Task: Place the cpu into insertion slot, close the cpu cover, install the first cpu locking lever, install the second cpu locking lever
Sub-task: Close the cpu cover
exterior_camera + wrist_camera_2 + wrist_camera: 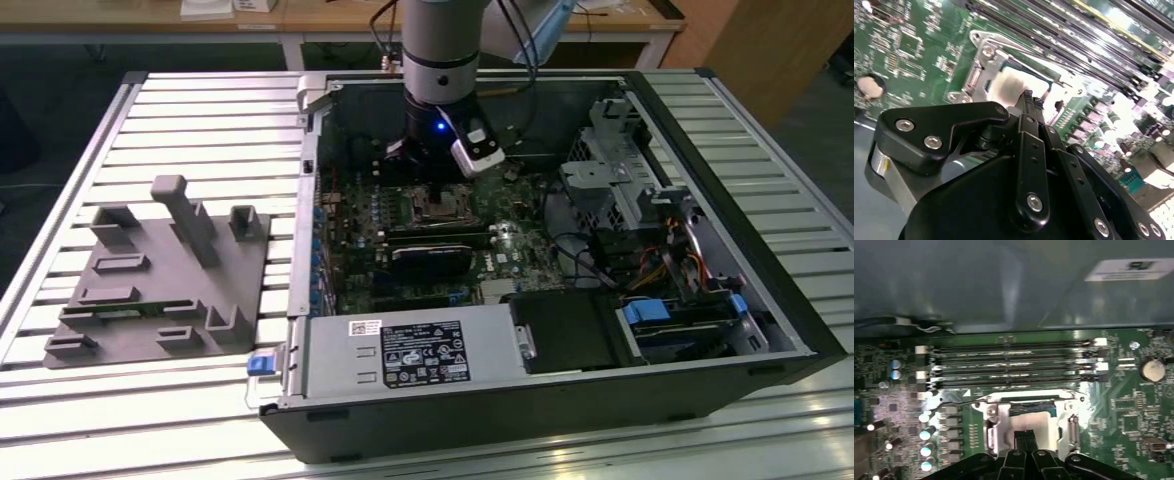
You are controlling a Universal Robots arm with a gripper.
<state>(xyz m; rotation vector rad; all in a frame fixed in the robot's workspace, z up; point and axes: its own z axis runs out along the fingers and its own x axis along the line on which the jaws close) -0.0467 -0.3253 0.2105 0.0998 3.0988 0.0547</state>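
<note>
At the exterior view's left, a grey plastic stand (pixel 160 270) with pegs and slots sits on the slatted metal table (pixel 200 120). Just beside it, towards the exterior view's right, lies an open computer case (pixel 747 300) with its green board (pixel 527 245) facing up. The arm (pixel 441 50) reaches straight down into the case, and its hand (pixel 430 188) hangs over the socket (pixel 434 207), which sits just behind a long black card (pixel 434 258). At the front of the case is a grey power box (pixel 414 350) with a label.

In the first wrist view the socket (pixel 991 427) lies next to a row of long memory slots (pixel 1009 362), with a thin wire lever (pixel 959 402) running beside it and a round coin battery (pixel 1152 369) well apart. The pale chip (pixel 1041 422) lies flat inside the socket. The hand (pixel 1024 432) has its two black fingertips (pixel 1019 436) close together over the chip's middle; whether they touch it I cannot tell.

In the second wrist view the chip (pixel 1006 85) sits inside the silvery metal frame (pixel 985 57), with the hand (pixel 1029 96) at its edge
</note>
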